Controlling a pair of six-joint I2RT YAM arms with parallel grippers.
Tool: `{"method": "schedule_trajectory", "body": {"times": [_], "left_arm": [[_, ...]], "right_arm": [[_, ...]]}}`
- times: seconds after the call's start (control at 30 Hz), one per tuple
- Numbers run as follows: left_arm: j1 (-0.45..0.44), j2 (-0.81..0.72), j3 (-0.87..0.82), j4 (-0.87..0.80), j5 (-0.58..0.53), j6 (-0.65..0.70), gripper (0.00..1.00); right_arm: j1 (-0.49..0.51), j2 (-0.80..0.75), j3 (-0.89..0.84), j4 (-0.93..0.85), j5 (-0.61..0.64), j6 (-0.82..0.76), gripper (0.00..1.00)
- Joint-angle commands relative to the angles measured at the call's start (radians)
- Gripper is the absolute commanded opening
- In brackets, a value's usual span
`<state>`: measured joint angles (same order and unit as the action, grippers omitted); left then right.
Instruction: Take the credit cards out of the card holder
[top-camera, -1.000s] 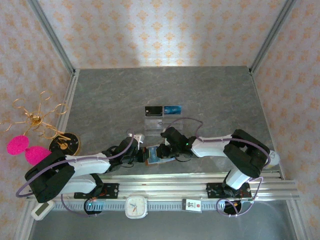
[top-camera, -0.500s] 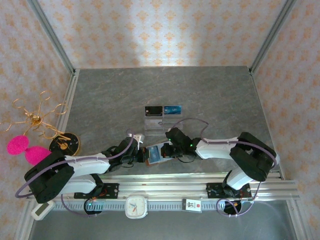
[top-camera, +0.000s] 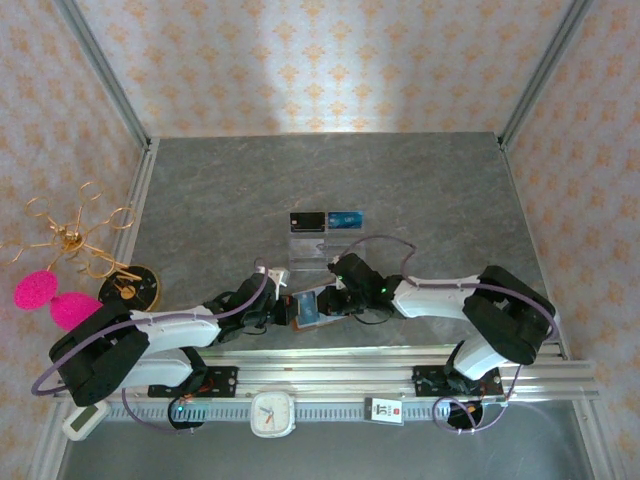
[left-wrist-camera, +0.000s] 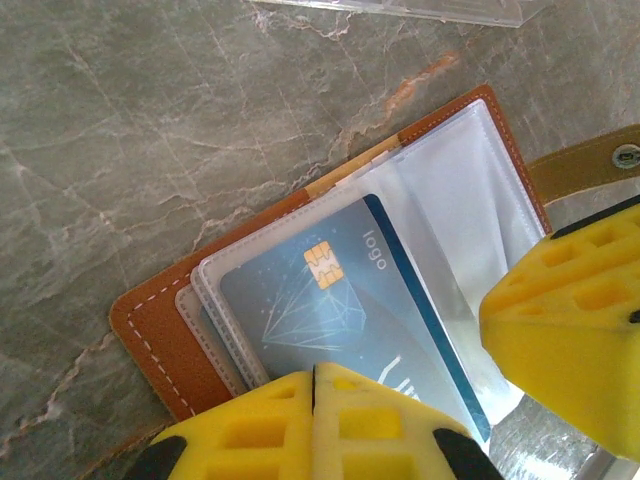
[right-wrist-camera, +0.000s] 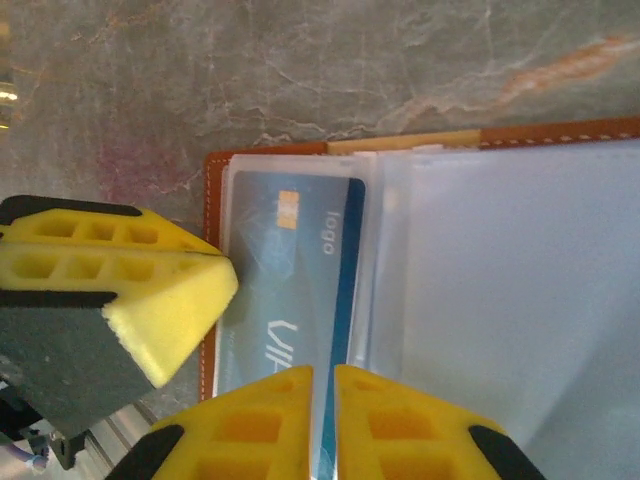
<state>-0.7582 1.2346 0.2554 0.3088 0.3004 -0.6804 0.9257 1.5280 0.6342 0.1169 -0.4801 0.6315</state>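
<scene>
A brown stitched-leather card holder (left-wrist-camera: 150, 320) lies open on the grey marbled table (left-wrist-camera: 150, 120), near its front edge. Inside a cloudy plastic sleeve (left-wrist-camera: 460, 190) sits a blue-grey credit card (left-wrist-camera: 330, 320) with a gold chip, its long edge hidden under the left gripper (left-wrist-camera: 313, 385), whose yellow pads are pressed together. The card's other long edge shows through the thin slit of the right gripper (right-wrist-camera: 322, 385); it does not pinch the card. The snap tab (left-wrist-camera: 590, 165) is cut off at the frame.
</scene>
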Motion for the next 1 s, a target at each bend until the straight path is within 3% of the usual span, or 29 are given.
{"method": "schedule_trajectory", "body": {"times": [0.0,0.37,0.63,0.97], "left_arm": [[0.007,0.025,-0.002,-0.031,-0.012,0.021,0.0],[0.006,0.046,-0.011,-0.004,0.009,0.021,0.0],[0.008,0.041,-0.015,-0.009,0.006,0.019,0.0],[0.008,0.038,-0.016,-0.005,0.008,0.015,0.0]], "right_arm": [[-0.007,0.035,0.01,0.039,-0.036,0.008,0.14],[-0.01,0.095,0.026,0.047,-0.068,0.009,0.15],[-0.014,0.059,0.018,-0.033,0.04,0.017,0.16],[-0.014,0.1,0.029,-0.043,0.02,0.011,0.2]]}}
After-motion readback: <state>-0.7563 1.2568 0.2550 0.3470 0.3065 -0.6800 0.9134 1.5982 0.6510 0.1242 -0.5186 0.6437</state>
